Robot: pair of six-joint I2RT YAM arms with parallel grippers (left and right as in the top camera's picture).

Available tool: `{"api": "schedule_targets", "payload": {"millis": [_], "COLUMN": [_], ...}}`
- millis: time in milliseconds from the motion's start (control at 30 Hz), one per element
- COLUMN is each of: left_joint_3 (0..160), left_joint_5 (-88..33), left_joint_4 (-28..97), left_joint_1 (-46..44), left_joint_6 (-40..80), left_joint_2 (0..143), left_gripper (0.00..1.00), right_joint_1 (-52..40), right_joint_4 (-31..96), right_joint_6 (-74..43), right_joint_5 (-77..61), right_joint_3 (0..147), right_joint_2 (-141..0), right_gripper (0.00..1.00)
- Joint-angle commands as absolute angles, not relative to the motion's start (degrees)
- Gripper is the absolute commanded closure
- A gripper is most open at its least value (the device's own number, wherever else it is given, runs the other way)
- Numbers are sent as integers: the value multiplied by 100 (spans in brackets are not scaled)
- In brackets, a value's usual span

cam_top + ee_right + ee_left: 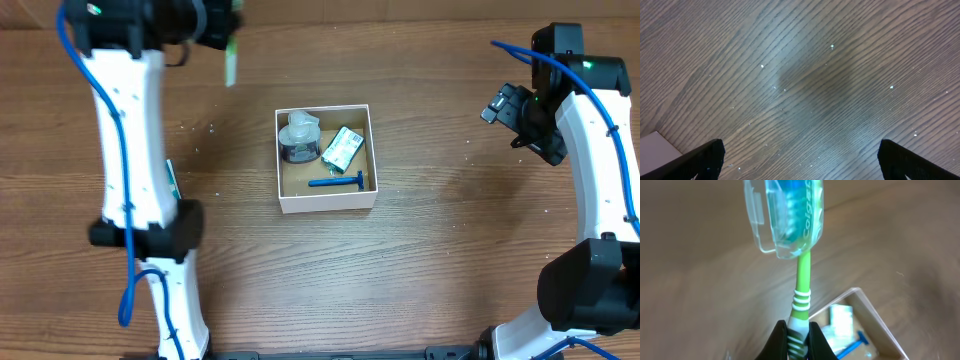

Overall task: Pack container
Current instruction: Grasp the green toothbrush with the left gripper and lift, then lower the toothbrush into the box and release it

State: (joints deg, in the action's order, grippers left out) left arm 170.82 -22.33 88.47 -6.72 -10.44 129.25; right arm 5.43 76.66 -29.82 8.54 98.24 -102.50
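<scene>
L tool (799, 341): 1 toothbrush (803, 270); container (328, 203): 3 items (343, 149).

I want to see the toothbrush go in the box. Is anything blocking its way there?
Nothing visible blocks it. The left gripper holds the toothbrush away from the box, with only table between them. The box top is open, but a jar, a packet and a razor fill much of its floor.
</scene>
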Motion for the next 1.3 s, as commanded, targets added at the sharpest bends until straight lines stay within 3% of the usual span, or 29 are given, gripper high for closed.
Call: {"api": "schedule_targets", "payload": {"millis": [0, 67, 167, 633, 867, 900, 1000, 1033, 1167, 1267], "left_joint_3": [17524, 17345, 16643, 12899, 12033, 12033, 12033, 12033, 12285, 13780], "left_joint_5": [-2552, -2480, -1494, -1806, -1708, -1586, -1317, -1216, -1118, -1232], "left_joint_4": [9170, 9620, 9679, 9526, 8807, 8796, 8794, 8794, 8759, 8980], "left_joint_1": [-1653, -2237, -2694, -2971, -2969, -2971, -2971, -2971, -2971, -3009], "left_joint_6": [-2987, -3953, -4182, -6539, -6580, -6578, -6556, -6556, -6381, -5653], "left_joint_2": [12945, 12947, 12947, 12949, 12954, 12954, 12954, 12954, 12951, 12951], "left_gripper": [96, 96, 96, 96, 96, 91, 33, 27, 28, 27], "right_joint_1": [523, 523, 523, 523, 523, 523, 523, 523, 523, 523], "right_joint_4": [7658, 7658, 7658, 7658, 7658, 7658, 7658, 7658, 7658, 7658], "right_joint_6": [-3026, -3026, -3026, -3026, -3026, -3026, -3026, -3026, -3026, -3026], "right_joint_5": [939, 939, 939, 939, 941, 939, 941, 941, 939, 939], "right_joint_3": [9852, 9852, 9852, 9852, 9852, 9852, 9852, 9852, 9852, 9852], "right_joint_2": [-10235, -10235, -10235, -10235, -10235, -10235, -10235, -10235, -10235, -10235], "right_gripper": [0, 0, 0, 0, 0, 0, 0, 0, 0, 0]}}
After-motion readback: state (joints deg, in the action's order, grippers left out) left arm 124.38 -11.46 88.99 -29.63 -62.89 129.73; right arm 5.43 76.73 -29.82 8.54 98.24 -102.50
